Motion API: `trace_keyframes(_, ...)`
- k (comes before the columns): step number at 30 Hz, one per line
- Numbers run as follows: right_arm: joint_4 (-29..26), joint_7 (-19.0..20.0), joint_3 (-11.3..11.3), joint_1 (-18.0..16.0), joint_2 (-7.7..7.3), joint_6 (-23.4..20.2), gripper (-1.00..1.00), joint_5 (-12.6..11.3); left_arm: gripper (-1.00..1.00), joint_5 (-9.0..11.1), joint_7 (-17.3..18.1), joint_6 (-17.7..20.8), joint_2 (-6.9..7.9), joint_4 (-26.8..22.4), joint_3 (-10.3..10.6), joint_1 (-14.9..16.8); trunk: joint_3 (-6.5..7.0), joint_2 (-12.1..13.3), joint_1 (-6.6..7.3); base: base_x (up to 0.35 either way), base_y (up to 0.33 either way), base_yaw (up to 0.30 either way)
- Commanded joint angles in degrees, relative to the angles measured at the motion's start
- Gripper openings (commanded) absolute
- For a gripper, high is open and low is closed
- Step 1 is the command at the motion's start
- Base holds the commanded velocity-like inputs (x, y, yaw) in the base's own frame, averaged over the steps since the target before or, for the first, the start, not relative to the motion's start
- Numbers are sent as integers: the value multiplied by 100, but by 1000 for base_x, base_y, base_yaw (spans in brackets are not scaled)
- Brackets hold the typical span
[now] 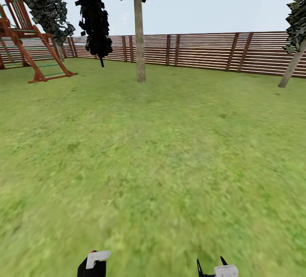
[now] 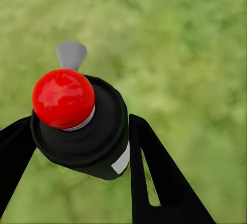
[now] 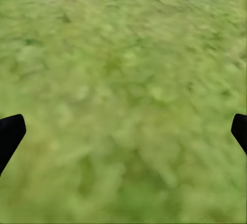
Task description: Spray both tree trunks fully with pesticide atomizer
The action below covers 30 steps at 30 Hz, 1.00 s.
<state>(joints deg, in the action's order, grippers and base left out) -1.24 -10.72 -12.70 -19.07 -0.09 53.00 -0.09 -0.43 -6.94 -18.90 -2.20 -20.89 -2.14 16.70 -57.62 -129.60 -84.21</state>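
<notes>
Now the left gripper (image 2: pixel 77 141) has its two black fingers (image 2: pixel 154 172) pressed against the sides of the atomizer (image 2: pixel 87 131) — a black bottle with a red round cap on top, a small grey nozzle just beyond the cap, and a piece of white label on its side. In the head view the atomizer (image 1: pixel 94 262) sits at the lower edge, held low over the lawn (image 1: pixel 153 162), its white part turned toward the fence.

The right gripper (image 3: pixel 123 131) is spread wide, only the two dark fingertips (image 3: pixel 10 131) are seen at the borders of its wrist view, with nothing but grass (image 3: pixel 123 80) between them. In the head view the right gripper (image 1: pixel 211 264) is also at the lower edge, well apart from the atomizer.

Far ahead stands a tree trunk (image 1: pixel 139 30), grey-tan and straight, close before the fence (image 1: pixel 204 52) of brown horizontal slats. A second trunk (image 1: pixel 292 66) — it leans — is to the right of the first one, also near the fence. To the left of the first trunk there is a dark bush (image 1: pixel 97 22), and farther left a red-brown wooden play frame (image 1: pixel 29 43) with a ladder.
</notes>
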Motion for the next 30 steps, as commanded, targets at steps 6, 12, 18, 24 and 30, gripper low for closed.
trace_keyframes(6, -4, 0, 1, 0, 0, 0, 100, 0, -100, -1, 5, 0, 0, -1, -2, 0, 0, 0, 0, 341, 0, 0)
trace_keyframes(12, -3, 0, 1, 0, 0, 0, 100, 0, -100, -1, 8, 0, 0, -2, 0, 0, 0, 0, 0, 341, 0, 0)
trace_keyframes(18, -2, 0, 1, 0, 0, 0, 100, 0, -100, -1, 8, 0, -7, -10, 3, 0, 0, 0, 0, 341, 0, 0)
trace_keyframes(24, -6, 0, 2, 0, 0, 0, 100, 0, -100, -1, 8, 2, -9, -4, 3, 0, 0, 0, 0, 341, 0, 0)
trace_keyframes(30, 0, 0, 0, 0, 0, 0, 100, 0, -100, -1, 8, 7, -5, 6, -4, 0, 0, 0, 0, 341, 0, 0)
